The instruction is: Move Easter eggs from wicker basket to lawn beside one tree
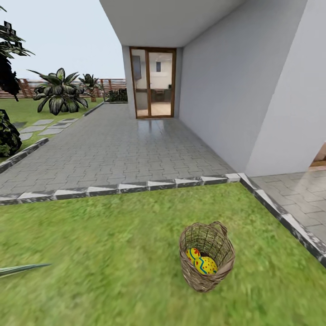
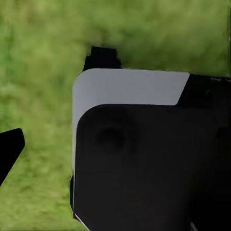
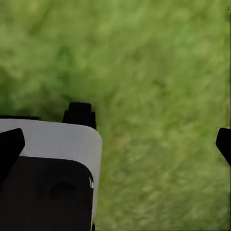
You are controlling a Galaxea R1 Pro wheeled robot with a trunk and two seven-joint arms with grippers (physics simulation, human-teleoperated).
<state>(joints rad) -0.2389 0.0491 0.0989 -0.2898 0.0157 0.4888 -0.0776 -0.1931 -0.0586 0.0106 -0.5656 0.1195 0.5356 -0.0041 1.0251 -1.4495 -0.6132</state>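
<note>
Wicker basket [image 1: 207,256] sat nearest on the lawn [image 1: 99,253], tipped toward camera, mouth open. Two Easter eggs [image 1: 202,262] were visible inside it, touching: one with blue zigzags, one with red dots; a third couldn't be made out. No readable writing or labels anywhere. Grey-white curb [image 1: 122,186] edged the grass ahead and to the right, paved path [image 1: 117,145] beyond it running to a glass door [image 1: 153,82]. Open grass all around the basket. Wrist views: grass and robot body; each end effector showed only dark fingertip [image 2: 9,150] [image 3: 224,143] slivers, state can't tell.
</note>
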